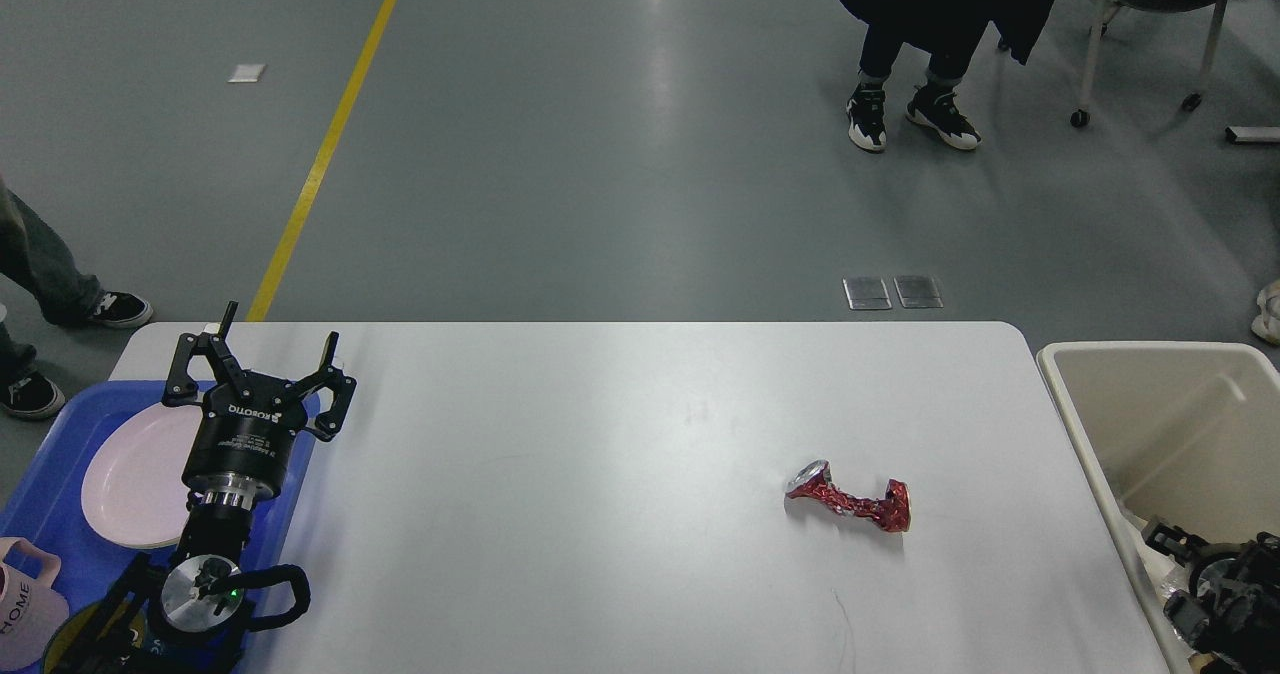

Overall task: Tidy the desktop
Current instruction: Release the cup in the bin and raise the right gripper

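From the head view, the white bench [620, 434] fills the lower middle of the picture, its far edge running across at mid-height and its rounded far corners showing on both sides. On its right half lies a crushed red can [850, 499], twisted thin in the middle, with a silver end toward the left and a red end toward the right; it lies apart from everything else.

The left hand [260, 362] stands over the left edge of the bench, its two black fingers spread wide and pointing away from the camera, with nothing between them. Beneath and beside it a blue tray [45, 494] juts past the left side of the bench, carrying a pale pink plate [135, 474] and, at the near left corner, a pink mug [25, 604] lettered HOME.

Just beside the right end of the bench stands a beige bin [1150, 364]. The right hand [1215, 604] is low inside it at the picture's edge, dark and bunched, so whether it is open or closed I cannot tell.
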